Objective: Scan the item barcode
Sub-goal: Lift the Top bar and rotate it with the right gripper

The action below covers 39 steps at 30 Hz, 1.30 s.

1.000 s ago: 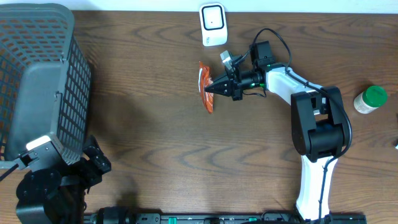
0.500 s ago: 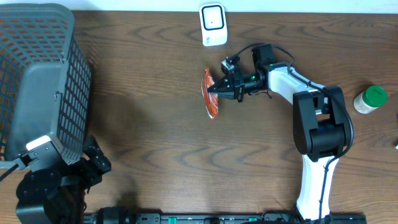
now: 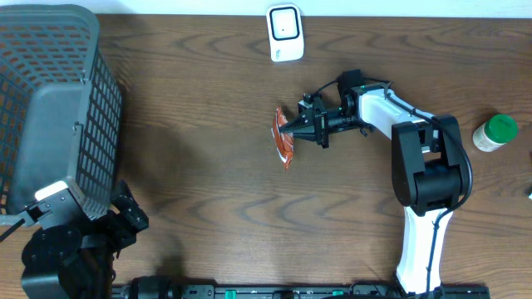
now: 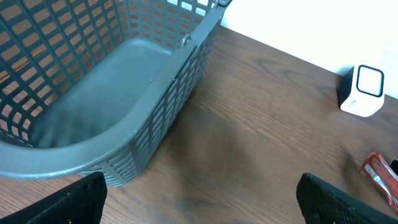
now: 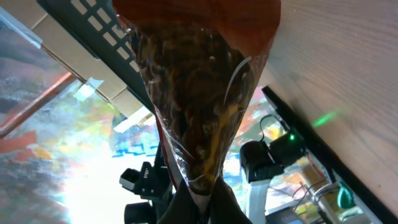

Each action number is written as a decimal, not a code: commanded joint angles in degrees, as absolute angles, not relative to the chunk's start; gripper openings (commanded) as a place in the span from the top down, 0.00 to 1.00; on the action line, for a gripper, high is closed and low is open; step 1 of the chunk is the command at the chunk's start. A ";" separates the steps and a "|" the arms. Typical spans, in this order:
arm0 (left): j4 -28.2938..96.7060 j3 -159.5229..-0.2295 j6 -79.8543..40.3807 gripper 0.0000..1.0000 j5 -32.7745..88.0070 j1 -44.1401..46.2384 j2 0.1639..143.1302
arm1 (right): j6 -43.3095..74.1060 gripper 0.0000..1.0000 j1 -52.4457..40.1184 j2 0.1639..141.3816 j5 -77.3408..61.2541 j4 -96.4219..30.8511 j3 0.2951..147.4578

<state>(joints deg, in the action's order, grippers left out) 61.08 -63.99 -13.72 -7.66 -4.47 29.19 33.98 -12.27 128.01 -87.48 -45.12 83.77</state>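
The item is a red-and-clear snack packet, held off the table near the middle. My right gripper is shut on its edge and points left. In the right wrist view the packet fills the upper middle of the frame, pinched between the dark fingertips at the bottom. No barcode shows on it. The white scanner stands at the table's back edge, some way behind the packet. In the left wrist view, my left gripper is open over bare wood with nothing between its fingers. The scanner and the packet appear at the right of that view.
A grey mesh basket fills the left end of the table, and its near rim lies just ahead of the left gripper. A green-lidded bottle stands at the far right. Brown wood lies between the basket and the packet.
My right gripper has carried the packet toward the table's front, away from the scanner, and turned it. The left arm has not moved.
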 commanded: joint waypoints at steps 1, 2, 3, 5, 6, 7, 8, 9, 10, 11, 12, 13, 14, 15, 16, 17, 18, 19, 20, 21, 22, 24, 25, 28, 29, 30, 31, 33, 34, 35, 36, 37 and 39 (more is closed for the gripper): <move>60.86 -63.96 -13.67 0.02 -8.14 -4.75 29.06 | 34.65 0.99 -12.08 127.68 -89.47 -46.26 83.70; 60.86 -63.96 -13.67 0.02 -8.14 -4.75 29.06 | 34.65 0.99 -12.08 127.68 -89.49 -46.63 83.70; 60.86 -63.96 -13.65 0.02 -8.14 -4.75 29.06 | 34.65 0.99 -12.08 127.68 -89.47 -47.37 83.70; 60.86 -63.96 -13.67 0.02 -8.14 -4.75 29.06 | 34.65 0.99 -12.12 127.68 -89.47 -50.89 83.70; 60.88 -63.96 -13.67 0.02 -8.14 -4.75 29.06 | 34.65 0.99 -12.14 127.68 -89.47 -52.36 83.70; 60.86 -63.96 -13.65 0.02 -8.14 -4.75 29.06 | 34.63 0.99 -12.14 127.68 -89.49 -53.52 83.70; 60.86 -63.96 -13.65 0.02 -8.14 -4.75 29.06 | 34.61 0.99 -12.14 127.68 -89.49 -53.82 83.70; 60.86 -63.96 -13.67 0.02 -8.14 -4.75 29.06 | 34.35 0.99 -12.14 127.68 -89.49 -53.82 83.70; 60.86 -63.96 -13.67 0.02 -8.14 -4.75 29.06 | 34.24 0.99 -12.25 127.68 -89.49 -54.17 83.70; 60.86 -63.96 -13.67 0.02 -8.14 -4.75 29.06 | 34.26 0.99 -12.36 127.68 -89.49 -55.29 83.70; 60.86 -63.96 -13.67 0.02 -8.14 -4.75 29.06 | 34.24 0.99 -12.51 127.68 -89.49 -57.84 83.70; 60.86 -63.96 -13.65 0.02 -8.14 -4.75 29.06 | 34.24 0.99 -12.60 127.68 -89.49 -59.81 83.70; 60.86 -63.96 -13.67 0.02 -8.14 -4.75 29.06 | 34.22 0.99 -12.58 127.68 -89.49 -61.84 83.70; 60.86 -63.96 -13.67 0.02 -8.14 -4.75 29.06 | 33.52 0.99 -12.58 127.68 -89.49 -63.42 83.70; 60.86 -63.96 -13.67 0.02 -8.14 -4.75 29.06 | 32.27 0.99 -12.53 127.68 -89.49 -64.73 83.70; 60.86 -63.96 -13.65 0.02 -8.14 -4.75 29.06 | 30.52 0.99 -12.40 127.68 -89.49 -65.76 83.70; 60.88 -63.96 -13.67 0.02 -8.14 -4.75 29.06 | 28.45 0.99 -12.25 127.68 -89.49 -66.28 83.70; 60.86 -63.96 -13.67 0.02 -8.14 -4.75 29.06 | 25.91 0.99 -12.08 127.68 -89.47 -66.24 83.70; 60.86 -63.96 -13.67 0.02 -8.14 -4.75 29.06 | 22.28 0.99 -11.94 127.68 -89.47 -65.65 83.70; 60.86 -63.96 -13.67 0.02 -8.14 -4.75 29.06 | 18.98 0.99 -11.84 127.68 -89.47 -64.88 83.70; 60.86 -63.96 -13.67 0.02 -8.14 -4.75 29.06 | 15.44 0.99 -11.68 127.68 -89.47 -63.68 83.70; 60.86 -63.96 -13.67 0.02 -8.14 -4.75 29.06 | 11.79 0.99 -11.60 127.68 -89.45 -61.89 83.70; 60.86 -63.96 -13.65 0.02 -8.16 -4.75 29.06 | 10.28 0.99 -11.62 127.68 -89.36 -60.16 83.70; 60.86 -63.96 -13.67 0.02 -8.14 -4.75 29.06 | 2.92 0.99 -11.68 127.68 -83.88 -50.96 83.70; 60.86 -63.96 -13.67 0.02 -8.14 -4.75 29.06 | 4.10 0.99 -11.75 127.68 -81.67 -48.69 83.70; 60.86 -63.96 -13.67 0.02 -8.14 -4.75 29.06 | 4.19 0.99 -11.77 127.68 -81.14 -45.91 83.70; 60.86 -63.96 -13.67 0.02 -8.14 -4.75 29.06 | 1.54 0.99 -11.77 127.68 -82.52 -42.87 83.70; 60.86 -63.96 -13.67 0.02 -8.14 -4.75 29.06 | -1.72 0.99 -11.77 127.68 -88.25 -36.14 83.70; 60.86 -63.96 -13.67 0.02 -8.14 -4.75 29.06 | -2.22 0.99 -11.77 127.68 -89.45 -33.01 83.70; 60.86 -63.96 -13.67 0.02 -8.14 -4.75 29.06 | -2.17 0.99 -11.77 127.68 -89.45 -27.27 83.70; 60.86 -63.96 -13.67 0.02 -8.14 -4.75 29.06 | -2.20 0.99 -11.79 127.68 -89.45 -23.99 83.70; 60.86 -63.96 -13.67 0.02 -8.14 -4.75 29.06 | -2.17 0.99 -11.90 127.68 -89.45 -21.23 83.70; 60.86 -63.96 -13.67 0.02 -8.14 -4.75 29.06 | -2.28 0.99 -12.14 127.68 -89.45 -17.06 83.70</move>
<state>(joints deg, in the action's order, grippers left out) 61.08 -63.99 -13.72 -7.66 -4.47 29.19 0.84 -12.23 128.01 -86.21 -20.86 83.44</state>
